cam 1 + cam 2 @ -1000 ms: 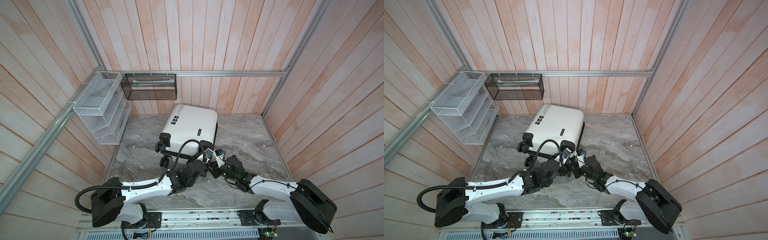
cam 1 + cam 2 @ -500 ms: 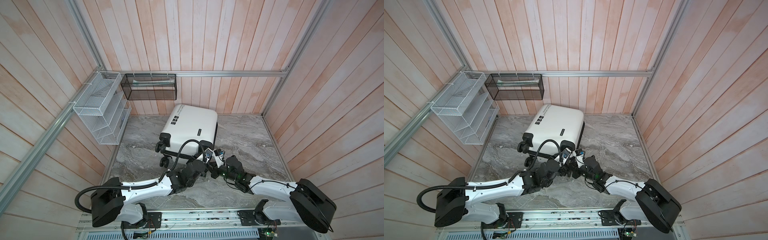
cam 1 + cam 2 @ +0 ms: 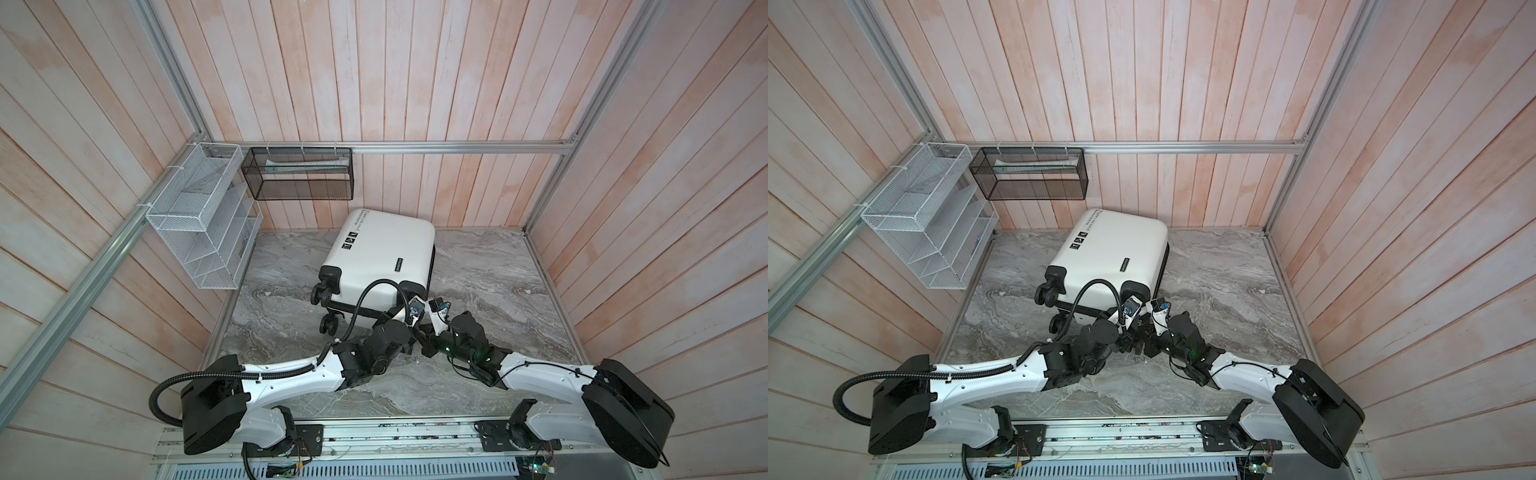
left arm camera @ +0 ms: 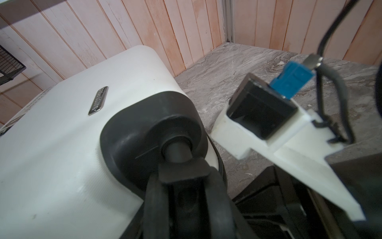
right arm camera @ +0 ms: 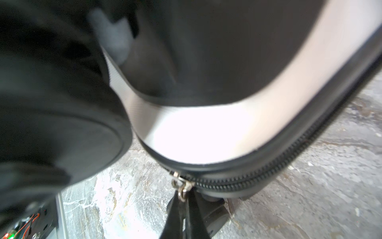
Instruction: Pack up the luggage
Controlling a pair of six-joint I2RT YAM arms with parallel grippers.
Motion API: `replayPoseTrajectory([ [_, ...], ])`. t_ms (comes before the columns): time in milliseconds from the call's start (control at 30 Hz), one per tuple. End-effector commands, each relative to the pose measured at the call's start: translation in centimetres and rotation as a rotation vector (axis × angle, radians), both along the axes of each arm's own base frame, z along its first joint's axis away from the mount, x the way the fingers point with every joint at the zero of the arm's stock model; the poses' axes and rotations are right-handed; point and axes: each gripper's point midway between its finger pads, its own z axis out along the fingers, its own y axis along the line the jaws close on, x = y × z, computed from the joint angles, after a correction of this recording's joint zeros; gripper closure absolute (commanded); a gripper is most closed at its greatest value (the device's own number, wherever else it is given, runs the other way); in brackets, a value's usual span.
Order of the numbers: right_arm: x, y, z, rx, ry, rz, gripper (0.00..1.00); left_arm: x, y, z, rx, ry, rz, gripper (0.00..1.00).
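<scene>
- Lying flat on its broad side, the luggage, a small white hard-shell suitcase, rests on the grey marble tabletop towards the back wall. It is turned slightly askew, with its black spinner wheels facing the robot.
- Shell: black lettering runs along the left edge, and a small metal brand plate sits on the upper face.
- Zipper: the black teeth are meshed along the stretch seen in the right wrist view.
- Right gripper: the jaws are clenched on the metal zip pull at the near corner of the case, low against the tabletop.
- Left gripper: it is set at the near right caster. Its black fingers cannot be told from the caster's black parts, so the state of its jaws cannot be told.
- Right arm's wrist camera: the white mount with a blue connector lies just beside that caster.
- Black wire-mesh basket: it hangs on the back wall above the case.
- White wire rack: it is fixed to the left wall, well apart from the case.
</scene>
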Motion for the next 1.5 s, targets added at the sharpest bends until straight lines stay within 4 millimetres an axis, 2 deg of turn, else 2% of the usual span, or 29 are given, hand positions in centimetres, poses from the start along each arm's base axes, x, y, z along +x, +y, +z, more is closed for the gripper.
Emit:
replayPoseTrajectory([
  [0, 2.4, -2.7, 1.0, 0.02, -0.012, -0.211, 1.0, -2.2, -2.5, 3.0, -0.123, -0.022, -0.154, 1.0],
  [333, 3.3, -7.1, -0.6, 0.04, 0.068, -0.433, 1.0, -2.3, -1.5, 3.2, -0.144, -0.036, -0.139, 1.0],
  [533, 5.7, -8.7, -0.6, 0.062, 0.073, -0.514, 1.0, -2.9, -1.6, 3.1, -0.157, -0.023, -0.171, 1.0],
  [767, 11.4, -12.2, 0.2, 0.095, 0.055, -0.645, 1.0, -4.1, -1.5, 3.4, -0.229, 0.022, -0.21, 1.0],
  [1000, 18.0, -18.9, -0.5, 0.133, 0.072, -0.811, 1.0, -5.1, 0.0, 3.7, -0.273, 0.04, -0.201, 1.0],
  [1100, 20.4, -21.9, -0.9, 0.144, 0.081, -0.87, 1.0, -5.4, 1.1, 3.7, -0.289, 0.043, -0.189, 1.0],
  [1167, 21.5, -23.1, -1.1, 0.151, 0.09, -0.882, 1.0, -5.6, 1.9, 3.7, -0.297, 0.043, -0.182, 1.0],
  [1300, 22.7, -23.0, -1.6, 0.156, 0.1, -0.826, 1.0, -5.8, 3.1, 3.5, -0.306, 0.038, -0.16, 1.0],
  [1467, 21.6, -22.2, -2.0, 0.172, 0.121, -0.786, 1.0, -5.3, 3.6, 3.2, -0.302, 0.027, -0.131, 1.0],
])
